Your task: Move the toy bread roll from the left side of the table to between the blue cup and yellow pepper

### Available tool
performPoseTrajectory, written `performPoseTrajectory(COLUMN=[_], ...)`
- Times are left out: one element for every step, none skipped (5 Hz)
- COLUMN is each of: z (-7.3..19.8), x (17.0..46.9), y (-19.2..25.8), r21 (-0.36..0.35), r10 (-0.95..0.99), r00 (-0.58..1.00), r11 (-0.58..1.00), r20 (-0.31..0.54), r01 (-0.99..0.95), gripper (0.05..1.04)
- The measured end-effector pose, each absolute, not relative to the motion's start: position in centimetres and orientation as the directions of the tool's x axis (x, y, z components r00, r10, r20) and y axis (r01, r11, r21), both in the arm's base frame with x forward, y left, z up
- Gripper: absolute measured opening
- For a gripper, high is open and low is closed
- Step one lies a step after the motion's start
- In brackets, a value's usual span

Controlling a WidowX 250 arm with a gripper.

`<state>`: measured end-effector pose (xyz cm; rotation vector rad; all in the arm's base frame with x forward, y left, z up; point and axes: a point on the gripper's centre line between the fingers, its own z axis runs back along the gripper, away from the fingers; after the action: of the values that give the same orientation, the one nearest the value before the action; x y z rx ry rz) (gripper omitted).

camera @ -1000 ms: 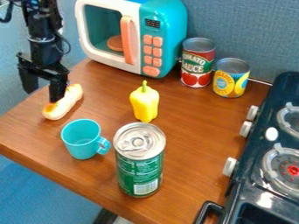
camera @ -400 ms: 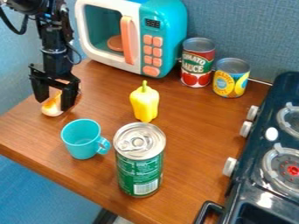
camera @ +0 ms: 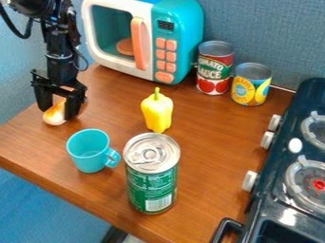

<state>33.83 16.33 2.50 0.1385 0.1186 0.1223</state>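
Camera view, claw (camera: 60, 108) spread astride a toy bun (camera: 54, 115) that lay at nine o'clock on the worktop (camera: 203, 142), blue cup (camera: 88, 154) at the bun's five o'clock, yellow pepper (camera: 157, 114) at three, green can (camera: 151, 187) at four.

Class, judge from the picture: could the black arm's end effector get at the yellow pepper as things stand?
Probably yes: the yellow pepper stands upright with open tabletop towards the end effector, though the end effector is now around the hot dog bun.

Black gripper (camera: 61, 111) pointing down, open
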Motion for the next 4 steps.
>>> performPoseTrajectory(z=[2.9, 3.9, 7.9, 9.0], x=[33.8, 34.3, 35.8, 36.3], y=[16.1, 15.5, 13.2, 9.5], r21=[0.121, 0.09, 0.114, 0.093], r10=[0.132, 0.123, 0.041, -0.077], r00=[0.983, 0.987, 0.999, 0.997], r11=[0.986, 0.989, 0.993, 0.993], r20=[-0.129, -0.108, -0.005, 0.029], r01=[-0.116, -0.114, -0.04, 0.074], gripper=[0.663, 0.653, 0.653, 0.652])
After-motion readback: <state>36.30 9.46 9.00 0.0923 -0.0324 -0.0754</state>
